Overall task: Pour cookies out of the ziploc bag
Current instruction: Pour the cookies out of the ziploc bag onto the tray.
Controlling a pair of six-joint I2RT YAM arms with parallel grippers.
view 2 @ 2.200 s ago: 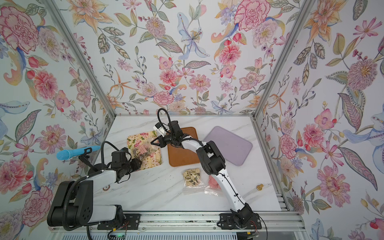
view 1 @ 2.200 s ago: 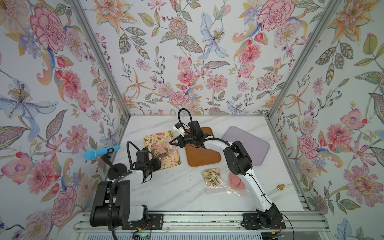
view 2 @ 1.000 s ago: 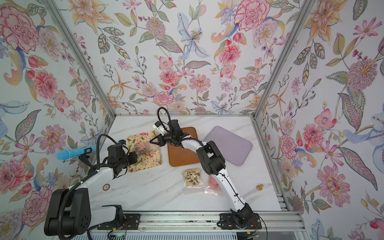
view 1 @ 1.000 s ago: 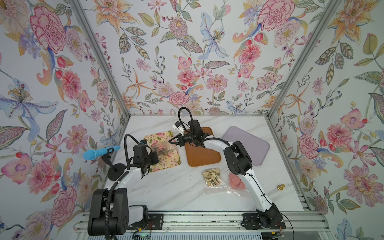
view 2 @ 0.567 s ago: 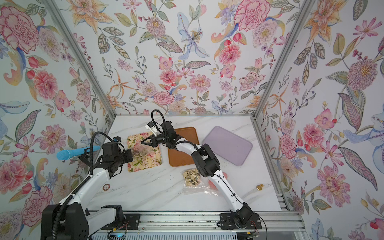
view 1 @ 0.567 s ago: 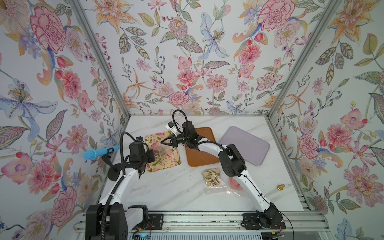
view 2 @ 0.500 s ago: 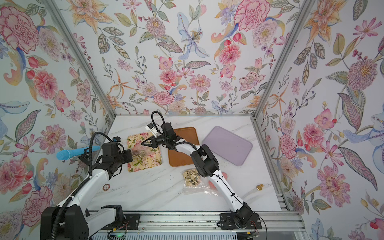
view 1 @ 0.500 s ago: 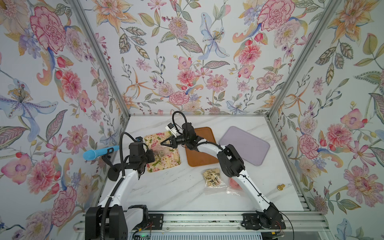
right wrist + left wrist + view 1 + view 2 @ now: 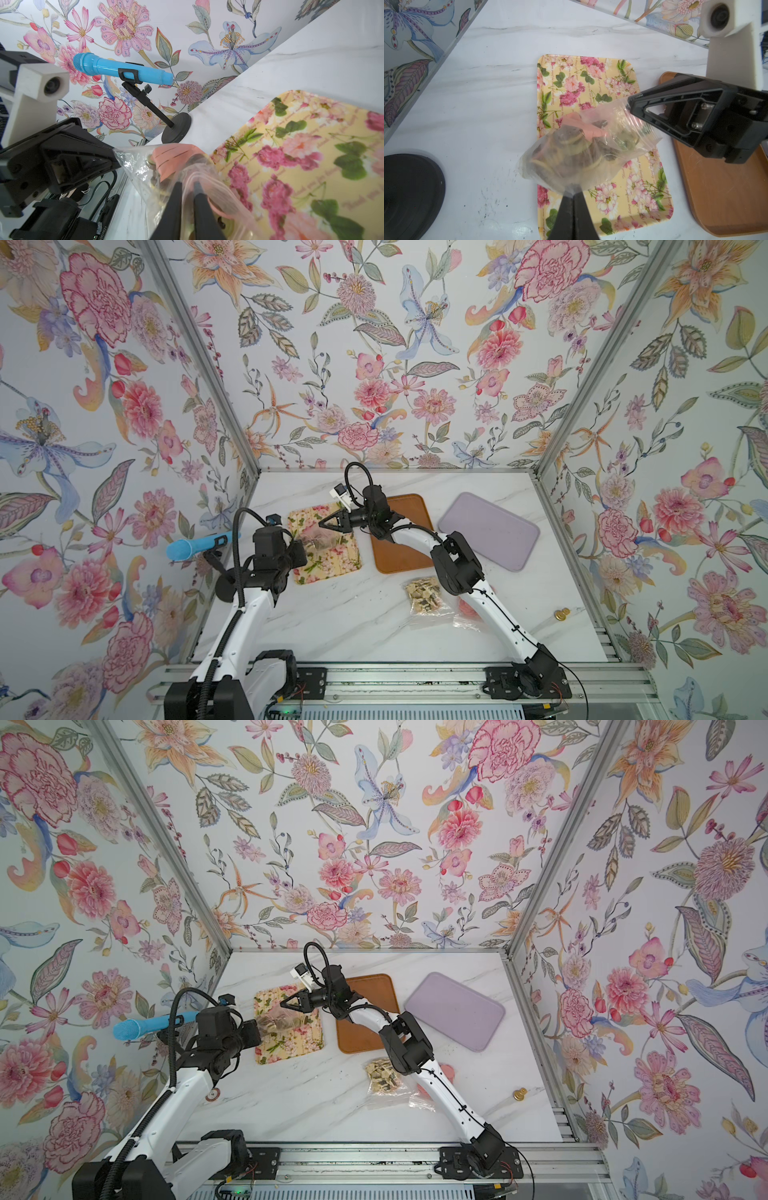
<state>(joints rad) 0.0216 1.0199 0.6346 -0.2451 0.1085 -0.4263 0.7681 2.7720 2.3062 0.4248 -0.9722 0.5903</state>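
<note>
Plastic film of the ziploc bag (image 9: 577,153) hangs between both grippers, with dark and beige cookies (image 9: 569,143) bunched inside. At one corner the left gripper (image 9: 572,195) is clamped tight. The right gripper (image 9: 188,187) stands narrow around the pink-zip end, though whether it truly pinches I cannot tell. Below them lies the floral tray (image 9: 571,83). A slack right hold could drop the mouth sideways, spilling cookies onto the marble table (image 9: 477,104).

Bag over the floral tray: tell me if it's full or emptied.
Full: dark and beige cookies crowd inside the bag; none show on the tray beneath.
</note>
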